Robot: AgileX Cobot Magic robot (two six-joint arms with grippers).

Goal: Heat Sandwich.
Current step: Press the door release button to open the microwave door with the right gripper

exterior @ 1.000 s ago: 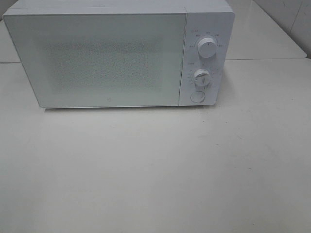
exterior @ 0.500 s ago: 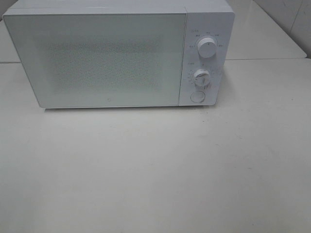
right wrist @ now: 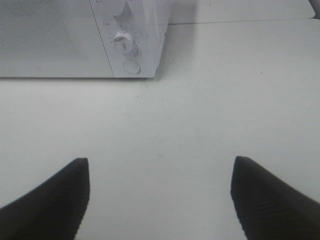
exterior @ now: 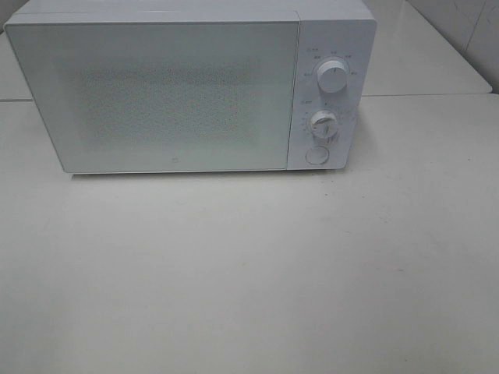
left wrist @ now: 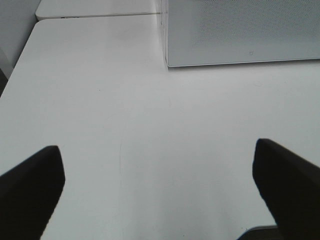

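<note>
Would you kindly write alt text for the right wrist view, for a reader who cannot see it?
The open right claw hangs over a white table, its two dark fingers wide apart. Beyond it stands a white microwave, door shut, with a knob and a round button on its panel.

Mock kitchen corner inside robot test room, most likely lab.

- White boxy countertop microwave oven (exterior: 187, 86): door shut, speckled window.
- Control panel on its right: upper white round dial (exterior: 333, 78), lower white round dial (exterior: 323, 124), round white button (exterior: 316, 155) beneath.
- Oven stands at back of plain off-white matte surface (exterior: 249, 273).
- Second glossy white tabletop (exterior: 421, 54) butts up behind, seam visible.
- Pale tiled wall (exterior: 475, 31) at far right corner.
- Black left tool (left wrist: 157, 150) and black right tool (right wrist: 161, 162) hang over surface, fingers spread wide: robot rig, not household.
</note>
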